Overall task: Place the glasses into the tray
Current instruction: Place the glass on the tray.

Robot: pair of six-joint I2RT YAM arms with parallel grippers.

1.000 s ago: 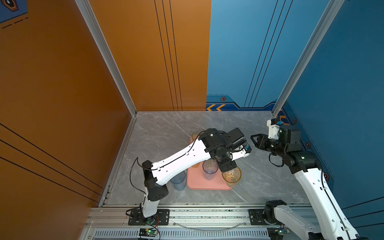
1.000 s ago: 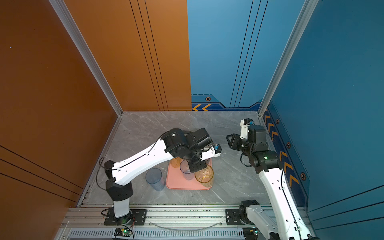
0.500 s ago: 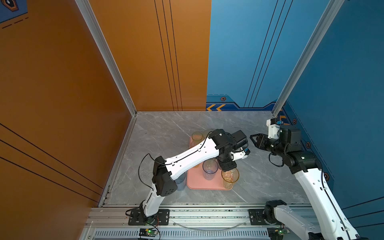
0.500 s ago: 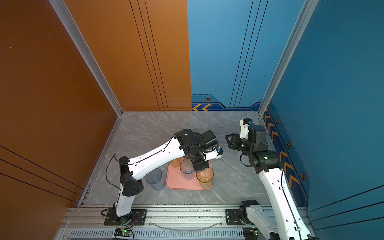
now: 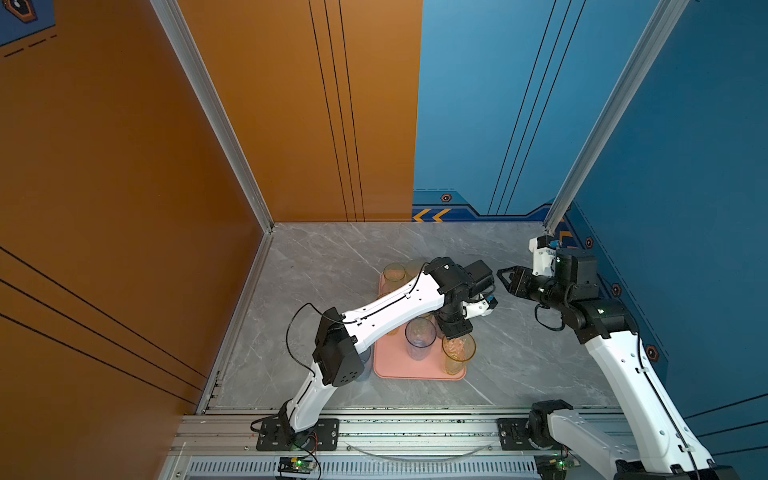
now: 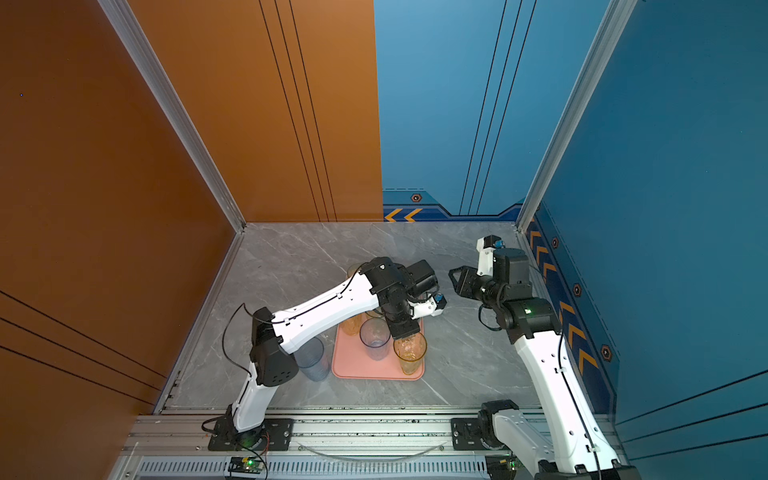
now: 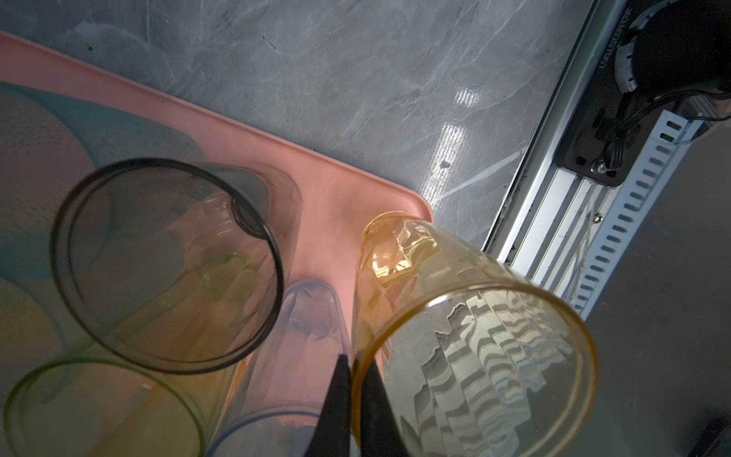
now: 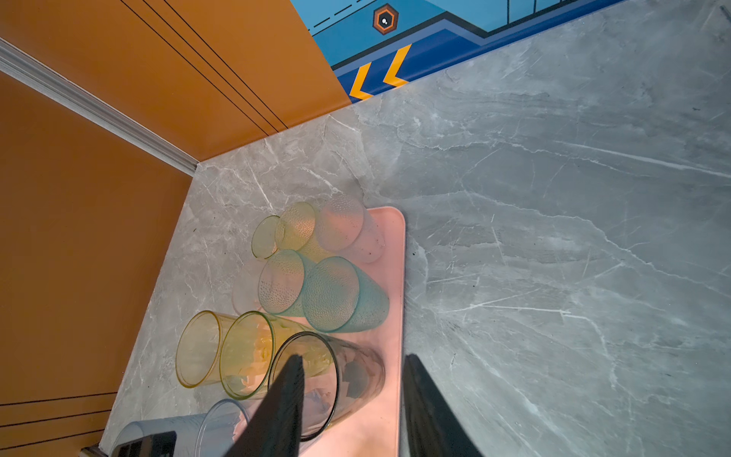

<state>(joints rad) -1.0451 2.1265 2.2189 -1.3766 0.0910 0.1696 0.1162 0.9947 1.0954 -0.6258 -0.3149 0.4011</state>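
Left claw pinched closed on the rim wall of amber tumbler, whose base is at the tray corner nearest bench front edge. Right claw open, empty, above bare bench toward right edge. Tray mid-width near front edge, crowded with other glasses. A bluish tumbler stands on bench just beside it.

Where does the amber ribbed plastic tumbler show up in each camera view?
Top views: the amber ribbed plastic tumbler stands at the near right corner of the salmon-pink plastic tray in both.
Left wrist: the tumbler is large in the foreground, its rim pinched in the left gripper.
Right wrist: not visible.
Shared landmark: the tray's pink rim.
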